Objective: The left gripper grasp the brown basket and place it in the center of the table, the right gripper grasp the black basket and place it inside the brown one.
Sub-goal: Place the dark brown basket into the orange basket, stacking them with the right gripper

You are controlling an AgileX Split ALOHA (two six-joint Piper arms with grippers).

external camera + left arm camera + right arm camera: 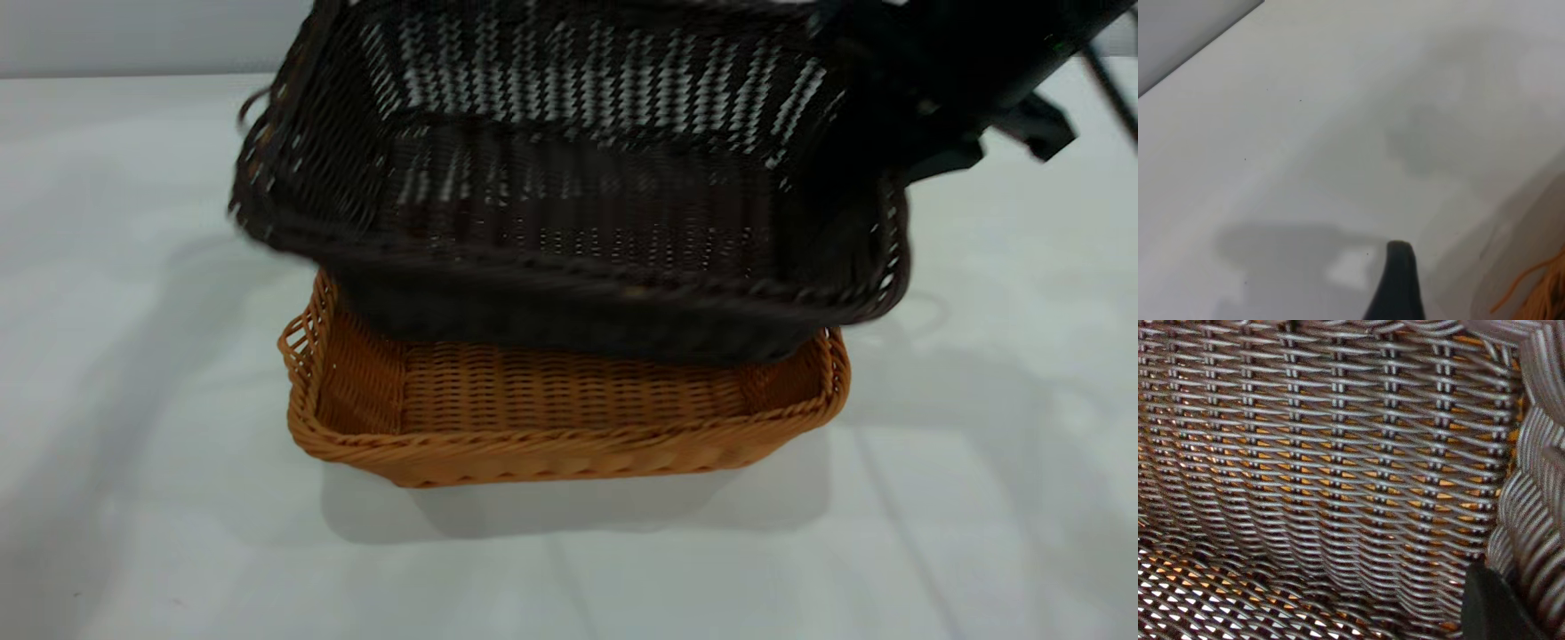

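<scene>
**Inspector A:** Exterior view first. The brown basket (569, 418) sits flat on the table (133, 400), opening upward, one looped handle visible at its end. The black basket (569, 187) hangs above the brown basket, tilted so that its interior faces the camera. Its lower wall overlaps the far rim of the brown basket; whether the two touch cannot be told from this angle.

**Inspector B:** What carries the black basket?

**Inspector A:** The right gripper (876, 133) is at the black basket's end wall, on the side of the brown basket away from that looped handle. The dark arm runs up and away from there. The fingers merge with the dark weave, so a grasp on the rim appears likely, but I cannot tell the jaw state for certain.

**Inspector B:** Does the right wrist view settle it?

**Inspector A:** No. It shows the black basket's weave (1325, 473) close up, with orange from the brown basket showing through the gaps. One dark fingertip (1495, 607) lies beside the braided rim; the other finger is not seen.

**Inspector B:** And the left gripper?

**Inspector A:** Left wrist view only. One dark finger (1398, 283) hangs over bare table (1305, 100), with a sliver of the brown basket's rim (1538, 293) nearby. It grips nothing visible; with a single finger in view, I cannot tell whether the jaws stand parted or closed.
</scene>
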